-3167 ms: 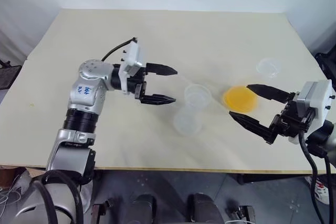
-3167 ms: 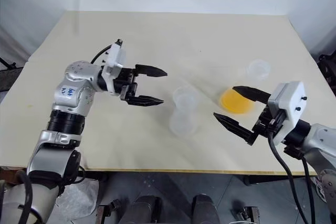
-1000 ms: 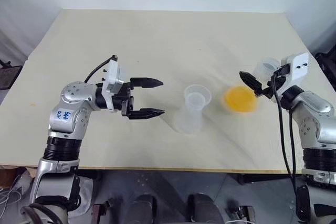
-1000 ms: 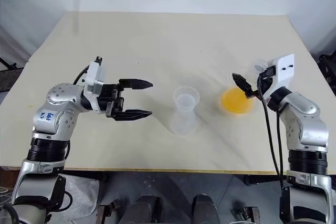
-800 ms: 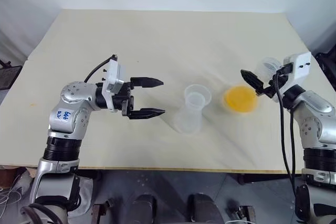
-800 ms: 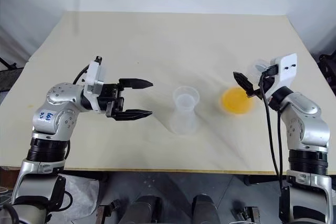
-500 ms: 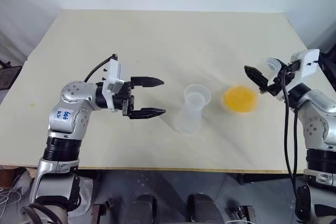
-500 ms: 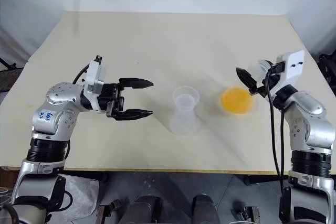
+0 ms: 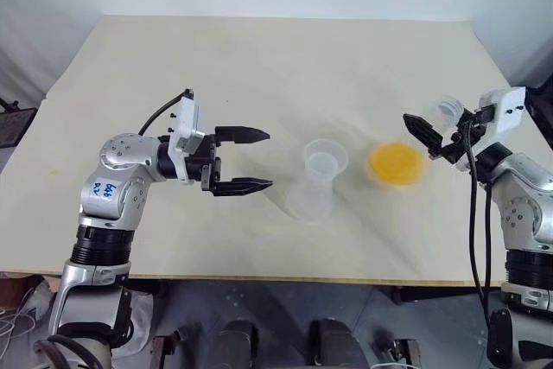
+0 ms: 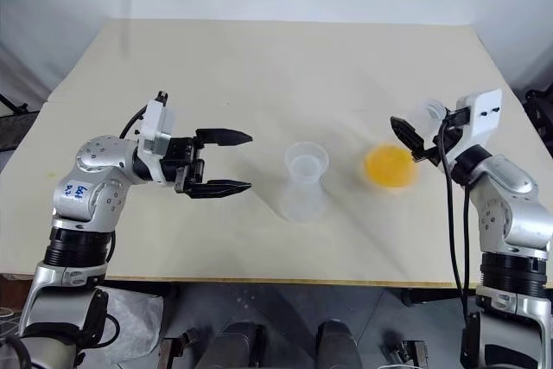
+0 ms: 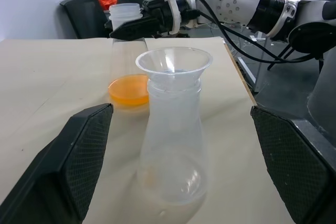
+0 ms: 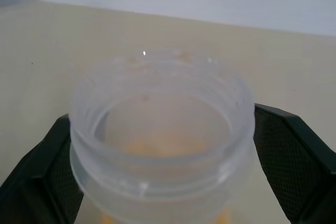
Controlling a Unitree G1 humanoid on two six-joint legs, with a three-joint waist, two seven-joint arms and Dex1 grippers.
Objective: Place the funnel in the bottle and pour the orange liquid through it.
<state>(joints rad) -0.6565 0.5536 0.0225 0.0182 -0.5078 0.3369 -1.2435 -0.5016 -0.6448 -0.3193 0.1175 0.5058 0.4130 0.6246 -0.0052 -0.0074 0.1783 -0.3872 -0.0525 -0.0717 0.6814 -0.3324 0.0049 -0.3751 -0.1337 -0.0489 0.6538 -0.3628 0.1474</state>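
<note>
Left eye view: the small clear plastic funnel [image 9: 325, 154] is already sitting in the neck of the clear frosted conical bottle [image 9: 311, 199] at frame centre on the cream bench [image 9: 259, 66]. Right of centre, the larger clear flask [image 9: 399, 164] is holding the translucent orange liquid [image 9: 397, 162] in its wide base. The left end effector [image 9: 243, 161] is hovering left of the bottle, fingers apart, holding nothing.

Right eye view: the right end effector [image 10: 411, 140] is flanking the larger flask's neck at right of frame, fingers wide, not clamped.

Left wrist view: the bottle is looking empty; the funnel is resting loosely on its rim.

Right wrist view: the flask's open threaded mouth is lying between the fingers, orange showing below.

Risk: a grip on the smooth neck may slip, spilling liquid; the unsteadied bottle may tip, and a fast pour may overflow the funnel.
</note>
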